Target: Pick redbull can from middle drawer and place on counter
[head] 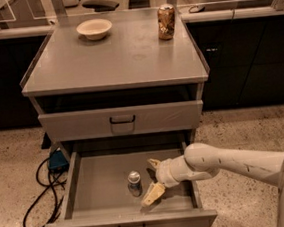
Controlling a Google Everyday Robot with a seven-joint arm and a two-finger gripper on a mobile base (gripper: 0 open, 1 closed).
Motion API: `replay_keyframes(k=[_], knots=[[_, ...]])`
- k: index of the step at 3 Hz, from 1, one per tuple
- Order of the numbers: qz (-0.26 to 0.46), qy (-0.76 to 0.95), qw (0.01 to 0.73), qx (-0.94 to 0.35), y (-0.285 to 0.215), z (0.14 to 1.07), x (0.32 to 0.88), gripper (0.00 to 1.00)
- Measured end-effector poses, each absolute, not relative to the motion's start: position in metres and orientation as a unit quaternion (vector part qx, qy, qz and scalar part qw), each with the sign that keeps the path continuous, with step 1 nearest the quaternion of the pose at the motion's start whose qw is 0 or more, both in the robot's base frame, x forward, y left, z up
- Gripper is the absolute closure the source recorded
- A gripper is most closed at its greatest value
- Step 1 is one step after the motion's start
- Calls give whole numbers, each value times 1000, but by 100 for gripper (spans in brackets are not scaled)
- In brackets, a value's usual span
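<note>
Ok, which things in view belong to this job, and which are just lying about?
Job: small slim silver-topped can standing in the open shallow grey metal drawer; flat grey metal counter; two-finger pincer, open, just beside that can.
Lying about: round cream bowl and wider brown-gold patterned can, both on the counter; black cables on the floor.
</note>
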State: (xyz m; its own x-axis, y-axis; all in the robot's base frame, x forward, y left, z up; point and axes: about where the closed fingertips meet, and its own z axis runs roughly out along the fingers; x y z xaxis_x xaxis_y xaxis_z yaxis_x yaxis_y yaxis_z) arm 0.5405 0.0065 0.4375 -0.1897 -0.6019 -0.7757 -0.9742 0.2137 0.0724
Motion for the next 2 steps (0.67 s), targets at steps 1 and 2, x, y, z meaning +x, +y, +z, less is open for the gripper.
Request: replay_keyframes(k=[1, 2], knots=[[285, 720, 329, -540, 7, 430, 542, 0], [279, 728, 344, -523, 11, 424, 543, 0]])
